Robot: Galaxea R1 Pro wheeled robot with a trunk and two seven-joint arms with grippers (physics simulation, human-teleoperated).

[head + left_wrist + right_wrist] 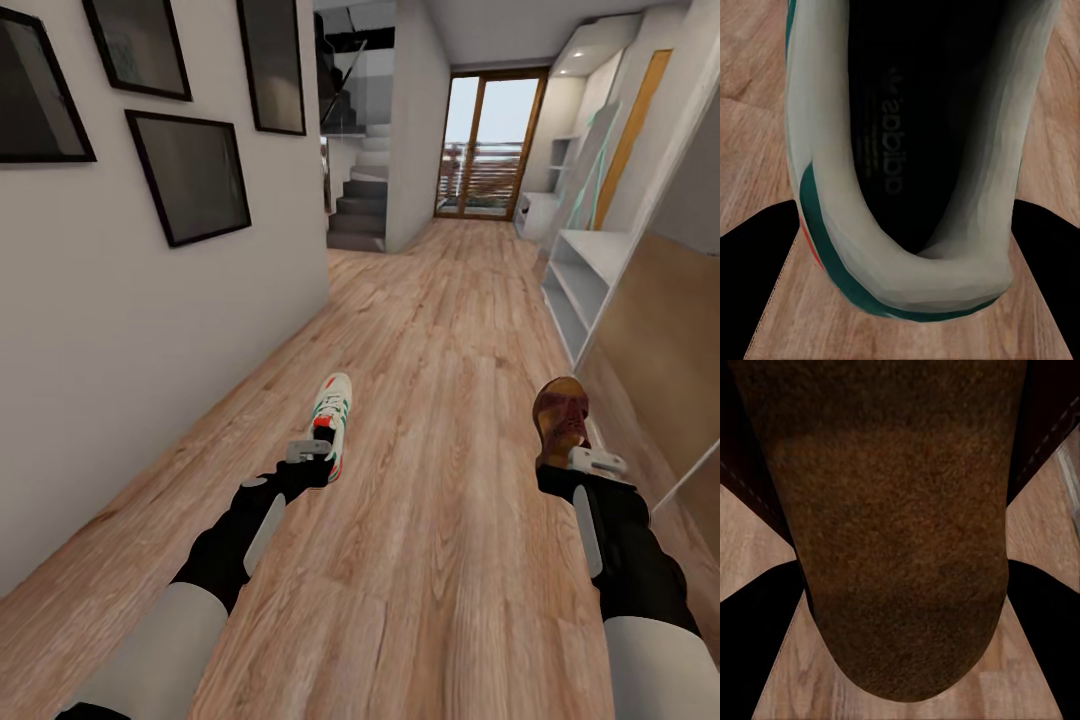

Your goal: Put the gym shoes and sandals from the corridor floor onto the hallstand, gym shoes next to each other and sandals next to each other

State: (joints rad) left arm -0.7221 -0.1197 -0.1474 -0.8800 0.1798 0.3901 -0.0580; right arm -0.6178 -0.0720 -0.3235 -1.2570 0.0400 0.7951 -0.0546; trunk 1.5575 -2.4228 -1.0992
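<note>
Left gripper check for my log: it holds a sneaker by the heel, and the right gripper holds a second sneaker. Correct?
Not quite. The left gripper does hold a sneaker by the heel, but the right gripper holds a brown sandal, as the head view and right wrist view show.

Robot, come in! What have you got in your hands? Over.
Left tool shut on sneaker. Right tool shut on sandal. Rack ahead right, path clear.

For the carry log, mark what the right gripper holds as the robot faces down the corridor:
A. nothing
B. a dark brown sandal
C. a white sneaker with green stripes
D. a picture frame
B: the right gripper is closed on the heel of a dark brown sandal, while the left gripper holds the green-striped gym shoe.
</note>
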